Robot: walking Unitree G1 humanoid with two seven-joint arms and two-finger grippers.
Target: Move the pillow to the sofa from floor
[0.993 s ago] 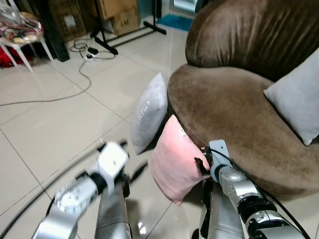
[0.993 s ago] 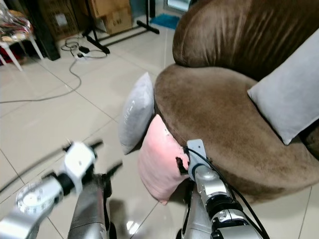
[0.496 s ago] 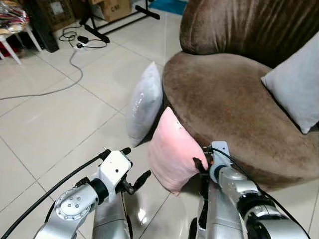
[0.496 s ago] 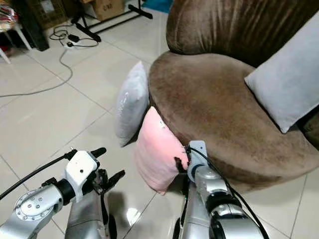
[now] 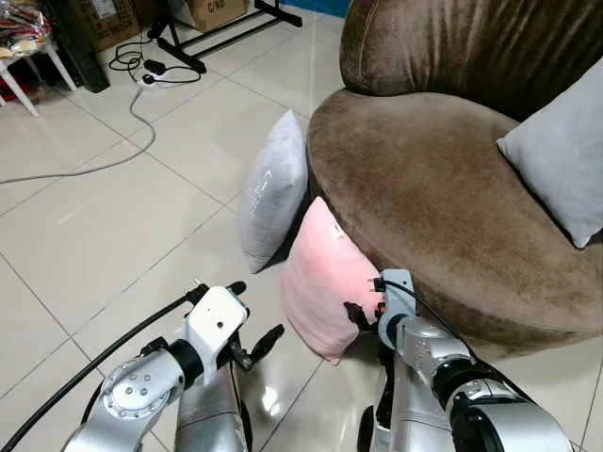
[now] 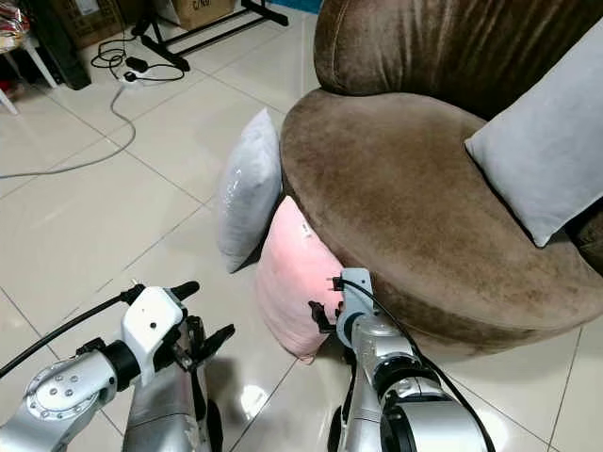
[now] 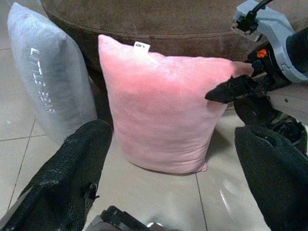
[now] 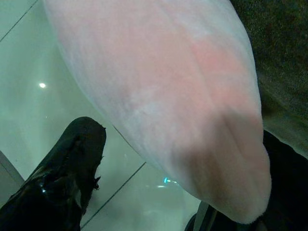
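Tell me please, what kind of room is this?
Probably a home living room: a brown sofa with a grey cushion, pillows leaning on the tiled floor, and cardboard boxes behind.

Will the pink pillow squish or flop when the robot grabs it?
Probably squishy: the pink pillow looks plump and soft. It likely sags where the right hand pinches one corner. Leaning on the sofa, it may tip over if nudged.
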